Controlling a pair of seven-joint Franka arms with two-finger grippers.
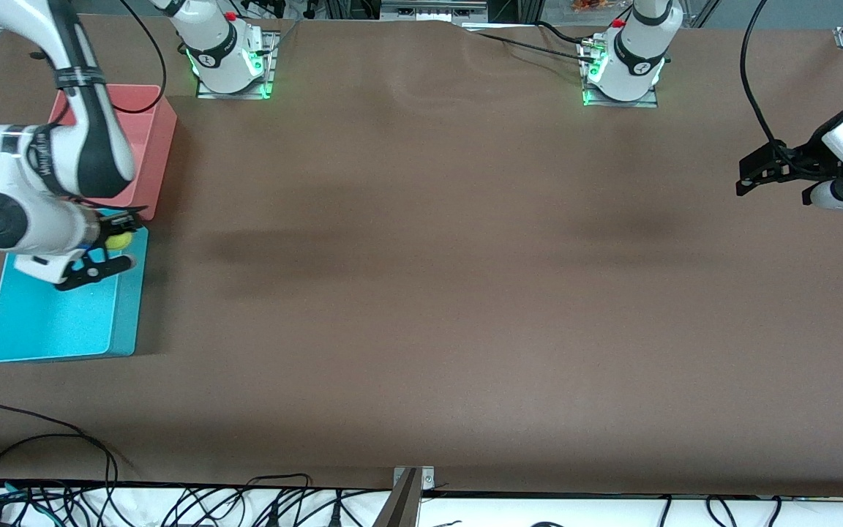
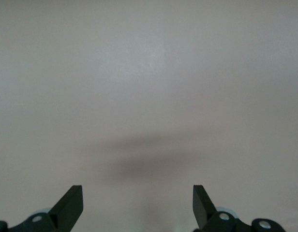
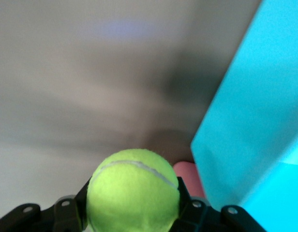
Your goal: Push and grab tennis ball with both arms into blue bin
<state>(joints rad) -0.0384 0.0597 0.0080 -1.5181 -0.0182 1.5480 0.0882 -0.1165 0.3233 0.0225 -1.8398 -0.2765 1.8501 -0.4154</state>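
Observation:
My right gripper (image 1: pixel 118 246) is shut on the yellow-green tennis ball (image 1: pixel 118 240) and holds it over the blue bin (image 1: pixel 48 322), at the bin's end next to the pink-red tub. In the right wrist view the ball (image 3: pixel 133 191) fills the space between the black fingers, with the blue bin's wall (image 3: pixel 255 125) beside it. My left gripper (image 1: pixel 754 173) is open and empty, up in the air over the left arm's end of the table; the left wrist view shows its two fingertips (image 2: pixel 71 205) wide apart over bare table.
A pink-red tub (image 1: pixel 147 139) stands against the blue bin, farther from the front camera. Cables lie along the table's front edge (image 1: pixel 173 505). A metal bracket (image 1: pixel 410 487) sits at the middle of that edge.

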